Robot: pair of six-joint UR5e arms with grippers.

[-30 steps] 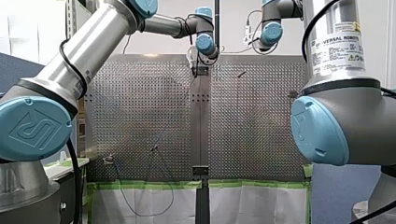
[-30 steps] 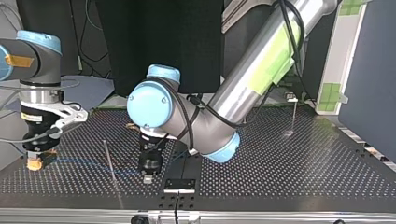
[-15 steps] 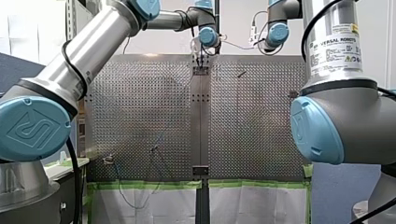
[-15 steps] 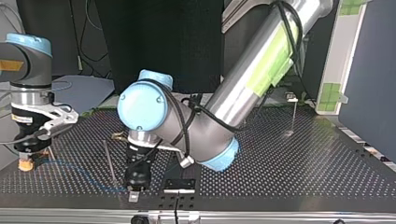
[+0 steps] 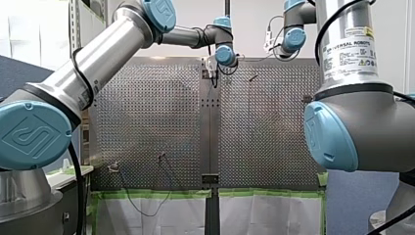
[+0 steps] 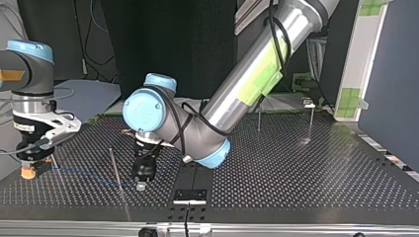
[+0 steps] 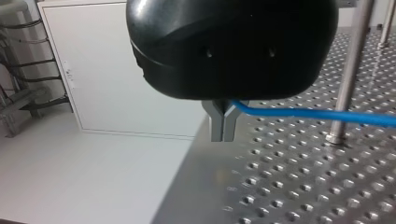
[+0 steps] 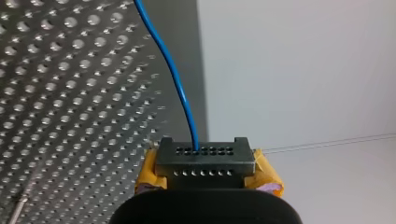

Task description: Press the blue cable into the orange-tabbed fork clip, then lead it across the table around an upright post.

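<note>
The blue cable (image 6: 89, 174) runs low over the perforated table (image 6: 306, 182) between my two grippers. My left gripper (image 6: 141, 185), black with metal fingers, is shut on one end of the cable (image 7: 317, 113) just beside a thin upright post (image 6: 117, 177). In the left wrist view the cable leaves the shut gripper (image 7: 223, 135) sideways and passes in front of the post (image 7: 349, 70). My right gripper (image 6: 28, 170), with yellow pads, is shut on the cable (image 8: 177, 88) at the top view's left edge. In the right wrist view the cable rises out of the gripper (image 8: 203, 156). I cannot make out a fork clip.
Two more upright posts (image 6: 258, 118) (image 6: 311, 121) stand far back at the top view's right. A black bracket (image 6: 189, 195) sits at the table's near edge. In the front view a dark cable (image 5: 142, 210) hangs over the green-taped edge beside a small fixture (image 5: 113, 167).
My left gripper has carried its cable end toward the top view's left, closer to the thin post. My right gripper has shifted slightly left there and still grips the cable.
</note>
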